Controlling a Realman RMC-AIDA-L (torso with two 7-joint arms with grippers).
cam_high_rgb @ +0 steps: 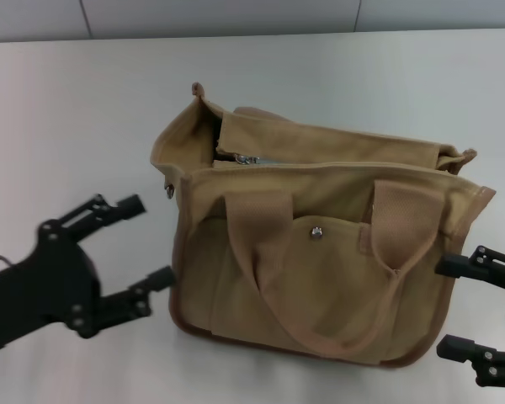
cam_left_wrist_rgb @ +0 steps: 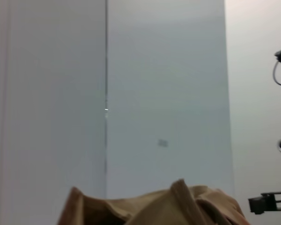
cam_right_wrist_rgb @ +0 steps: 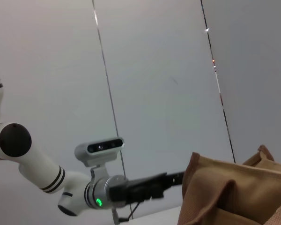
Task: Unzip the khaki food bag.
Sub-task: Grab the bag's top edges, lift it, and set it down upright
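The khaki food bag [cam_high_rgb: 320, 252] stands on the white table [cam_high_rgb: 84, 109] in the middle of the head view, with two webbing handles and a snap-button front pocket facing me. Its top gapes open, and the silver zipper pull [cam_high_rgb: 248, 159] sits near the bag's left end. My left gripper [cam_high_rgb: 143, 244] is open just left of the bag, apart from it. My right gripper [cam_high_rgb: 454, 307] is open at the bag's lower right corner, close to its side. The bag's top edge shows in the left wrist view [cam_left_wrist_rgb: 178, 206] and the right wrist view [cam_right_wrist_rgb: 234, 192].
The white table extends around the bag to a grey wall [cam_high_rgb: 236, 13] at the back. The right wrist view shows my left arm [cam_right_wrist_rgb: 84, 187] beyond the bag. A fingertip of the right gripper [cam_left_wrist_rgb: 269, 202] shows in the left wrist view.
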